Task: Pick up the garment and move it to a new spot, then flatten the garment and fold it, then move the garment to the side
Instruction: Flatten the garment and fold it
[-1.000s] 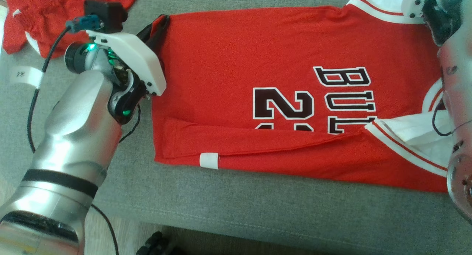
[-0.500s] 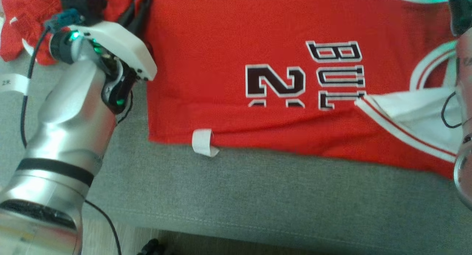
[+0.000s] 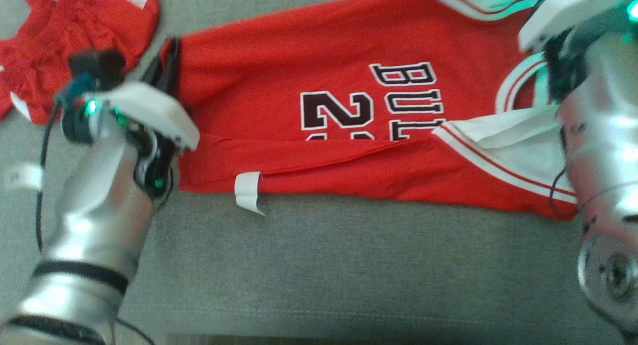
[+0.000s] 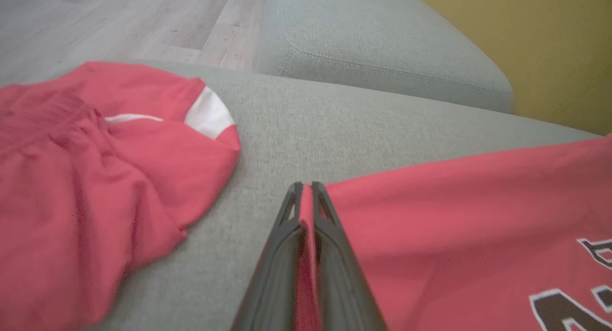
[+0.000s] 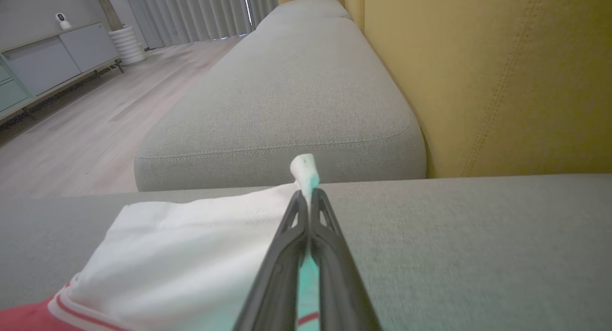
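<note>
A grey sofa (image 3: pixel 349 265) carries the red jersey (image 3: pixel 279 61), spread flat with its near edge folded over. Crumpled red shorts (image 3: pixel 65 51) lie near the jersey's hem end. The left fingers (image 4: pixel 287 240) are clamped on the hem corner and the right fingers (image 5: pixel 287 240) on the white shoulder trim, while a white tag (image 3: pixel 247 188) hangs off the near edge.

Bright, even daylight; head view blurred, wrist views edge-warped.

Red jersey (image 3: pixel 324 51) lettered BUL lies spread on grey sofa cushion (image 3: pixel 349 265), near edge folded over most of the digit after the 2. Left gripper (image 3: pixel 170 48) pinches jersey's left corner, fingers together. White tag (image 3: pixel 247 190) hangs off hem. Crumpled red garment (image 3: pixel 75 46) lies upper left. Right forearm (image 3: pixel 598 135) overlaps collar end.
</note>
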{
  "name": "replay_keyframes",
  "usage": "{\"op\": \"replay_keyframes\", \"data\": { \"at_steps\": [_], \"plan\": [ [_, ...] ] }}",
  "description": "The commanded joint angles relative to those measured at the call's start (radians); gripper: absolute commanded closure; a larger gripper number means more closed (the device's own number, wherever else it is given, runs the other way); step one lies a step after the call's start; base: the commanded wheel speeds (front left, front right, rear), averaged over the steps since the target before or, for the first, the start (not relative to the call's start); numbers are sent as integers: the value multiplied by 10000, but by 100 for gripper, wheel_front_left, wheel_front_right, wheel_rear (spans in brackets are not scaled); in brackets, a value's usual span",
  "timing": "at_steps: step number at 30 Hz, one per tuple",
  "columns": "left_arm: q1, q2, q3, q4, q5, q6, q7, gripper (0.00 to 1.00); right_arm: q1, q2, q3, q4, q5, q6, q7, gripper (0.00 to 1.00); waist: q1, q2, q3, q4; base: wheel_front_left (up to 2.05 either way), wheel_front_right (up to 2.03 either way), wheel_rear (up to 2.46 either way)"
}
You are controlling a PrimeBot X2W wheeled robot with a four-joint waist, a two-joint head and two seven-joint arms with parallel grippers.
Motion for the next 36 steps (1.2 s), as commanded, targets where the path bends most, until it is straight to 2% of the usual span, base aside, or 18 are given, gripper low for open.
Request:
{"op": "replay_keyframes", "data": {
  "at_steps": [1, 7, 8, 16, 23, 24, 25, 26, 27, 31, 36],
  "plan": [
    [373, 456, 609, -475, -42, 175, -128, 100, 289, 307, 507, -230, 496, 35, -298, 100, -1, 0, -467, -350, 0, 0, 0],
    [1997, 370, 1191, -1115, 293, 469, -131, 100, 1761, 493, 1850, -732, 2232, 35, -478, 100, -1, 0, -1156, -791, 0, 0, 0],
    [1997, 370, 1191, -1115, 293, 469, -131, 100, 1761, 493, 1850, -732, 2232, 35, -478, 100, -1, 0, -1156, -791, 0, 0, 0],
    [3588, 198, 1757, -1562, 826, 695, -132, 100, 4293, 244, 3178, -2685, 4489, 35, 237, 100, -1, 0, -1800, -1274, 0, 0, 0],
    [4353, 5, 2255, -1819, 1448, 843, -133, 100, 5984, -56, 3479, -4169, 5290, 35, 928, 100, -1, 0, -2053, -1449, 0, 0, 0],
    [4465, -40, 2363, -1877, 1520, 901, -133, 100, 6159, -55, 3425, -4320, 5353, 35, 982, 73, -1, 0, -2093, -1457, 0, 0, 0],
    [4583, -65, 2483, -1981, 1636, 985, -133, 77, 6319, -50, 3372, -4469, 5397, 35, 1036, 13, -1, 0, -2131, -1453, 0, 0, 0],
    [4719, -97, 2605, -2113, 1773, 1088, -133, 36, 6457, -33, 3281, -4637, 5465, 35, 1054, 0, -1, 0, -2164, -1444, 0, 0, 0],
    [4879, -154, 2734, -2256, 1898, 1200, -133, 0, 6586, -15, 3182, -4806, 5524, 35, 1062, 0, -1, 0, -2211, -1426, 0, 0, 0],
    [5713, -498, 3480, -3131, 2483, 1641, -133, 0, 7039, 60, 2764, -5541, 5457, 35, 1156, 0, -1, 0, -2345, -1280, 0, 0, 0],
    [6345, -905, 4046, -3850, 2916, 1624, -133, 0, 7189, 217, 2333, -5734, 5101, 35, 1282, 0, -1, 0, -2337, -998, 0, 0, 0]
  ]
}}
